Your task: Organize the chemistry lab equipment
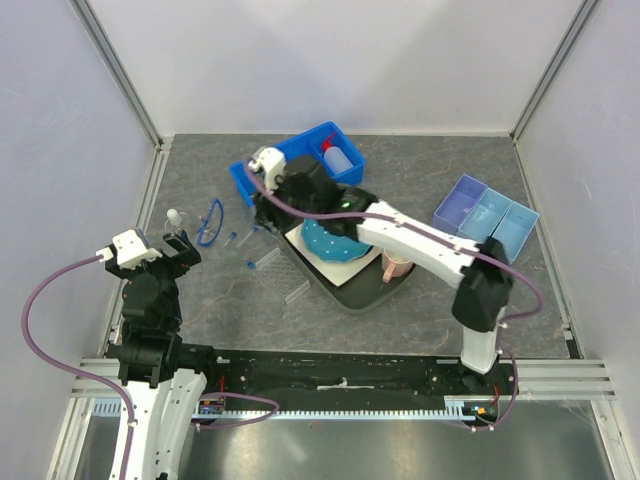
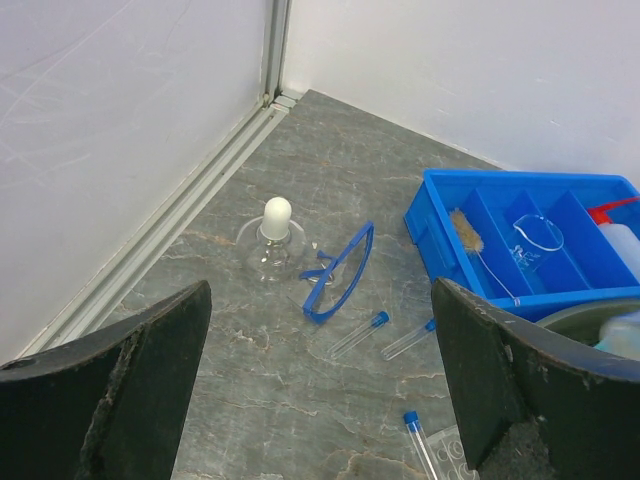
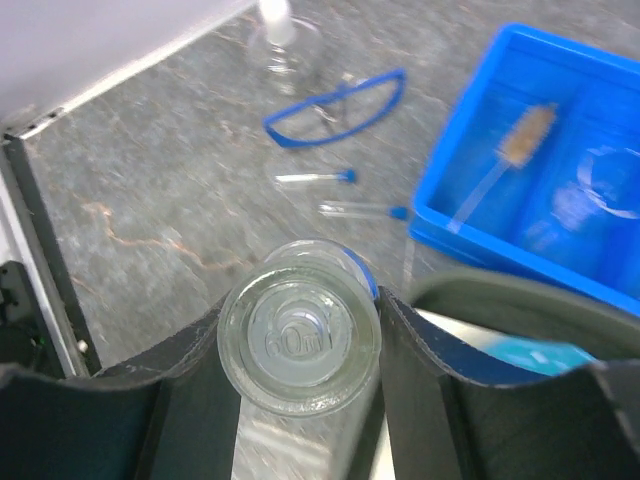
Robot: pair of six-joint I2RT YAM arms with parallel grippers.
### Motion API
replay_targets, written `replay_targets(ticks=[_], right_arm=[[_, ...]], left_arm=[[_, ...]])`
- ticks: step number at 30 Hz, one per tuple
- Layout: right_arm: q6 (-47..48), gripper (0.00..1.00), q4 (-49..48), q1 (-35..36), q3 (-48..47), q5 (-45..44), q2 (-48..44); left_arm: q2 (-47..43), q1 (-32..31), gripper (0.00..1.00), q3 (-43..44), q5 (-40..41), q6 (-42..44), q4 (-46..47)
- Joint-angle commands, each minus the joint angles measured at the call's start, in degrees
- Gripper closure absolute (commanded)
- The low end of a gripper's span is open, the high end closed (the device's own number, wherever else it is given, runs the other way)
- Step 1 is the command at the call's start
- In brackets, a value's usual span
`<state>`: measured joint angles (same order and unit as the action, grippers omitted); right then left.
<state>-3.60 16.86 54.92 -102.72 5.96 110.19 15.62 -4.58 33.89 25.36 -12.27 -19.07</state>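
My right gripper (image 3: 300,335) is shut on a clear glass bottle (image 3: 298,345) with a blue cap, its round base facing the wrist camera. In the top view the right gripper (image 1: 265,175) hangs over the left end of the blue bin (image 1: 300,160). In the bin lie a small brush (image 3: 522,138), a clear beaker (image 2: 540,236) and a white squeeze bottle (image 1: 337,156) with a red nozzle. My left gripper (image 2: 315,385) stands open and empty above the table. Beyond it are the blue goggles (image 2: 343,268), a white-capped bottle (image 2: 273,240) and blue-capped vials (image 2: 360,333).
A black tray (image 1: 345,292) holds a blue dotted plate (image 1: 335,242) and a pink mug (image 1: 397,266). A light-blue divided tray (image 1: 487,214) sits at the right. A clear rack (image 1: 296,291) lies in front of the black tray. Walls and a metal rail (image 2: 190,195) close the left side.
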Motion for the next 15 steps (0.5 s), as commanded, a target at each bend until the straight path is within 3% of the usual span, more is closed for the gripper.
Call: replay_targets(ticks=[1, 10, 15], right_arm=[[5.2, 0.72, 2.7, -7.0, 7.1, 0.2, -13.0], [5.4, 0.71, 4.6, -36.1, 26.1, 0.6, -32.2], [6.4, 0.71, 4.7, -54.6, 29.4, 3.6, -32.6]], left_arm=[[-0.2, 0.3, 0.04, -0.1, -0.2, 1.1, 2.8], [-0.1, 0.3, 0.03, -0.2, -1.8, 1.0, 3.2], [0.1, 0.3, 0.04, -0.3, -2.7, 0.9, 3.4]])
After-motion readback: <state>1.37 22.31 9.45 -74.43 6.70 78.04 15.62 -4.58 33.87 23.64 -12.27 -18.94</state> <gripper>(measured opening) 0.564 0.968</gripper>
